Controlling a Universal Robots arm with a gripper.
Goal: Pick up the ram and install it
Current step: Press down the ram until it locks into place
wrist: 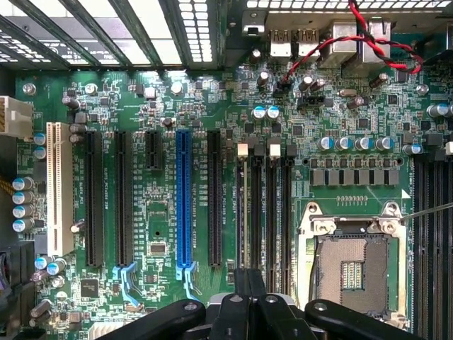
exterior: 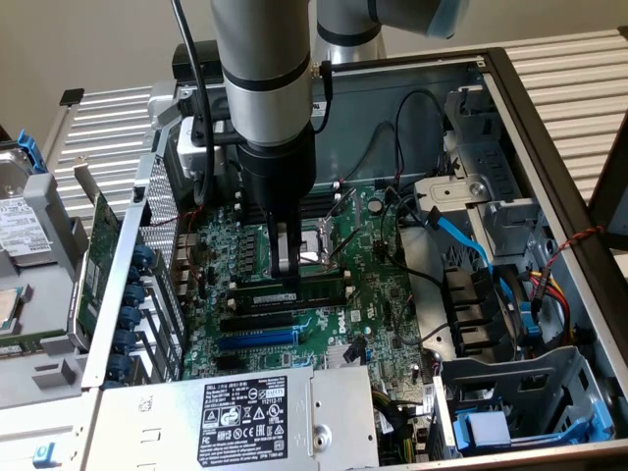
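Plain beige wall (exterior: 88,44), white slatted surface (exterior: 569,69) under the case

A computer repair or test bench with a robot arm at work.

An opened desktop computer case (exterior: 549,128) lies on its side, its green motherboard (exterior: 324,324) bare, with black card slots (wrist: 120,205), one blue slot (wrist: 184,198), an empty processor socket (wrist: 352,269), loose coloured cables (exterior: 461,235) and a labelled silver power supply (exterior: 245,417). A grey industrial robot arm (exterior: 260,69) reaches down into the case. Beside the case, on the exterior view's left, lie loose parts: a hard drive (exterior: 25,221) and a green expansion card (exterior: 93,270). A slatted metal surface (exterior: 569,69) runs behind.
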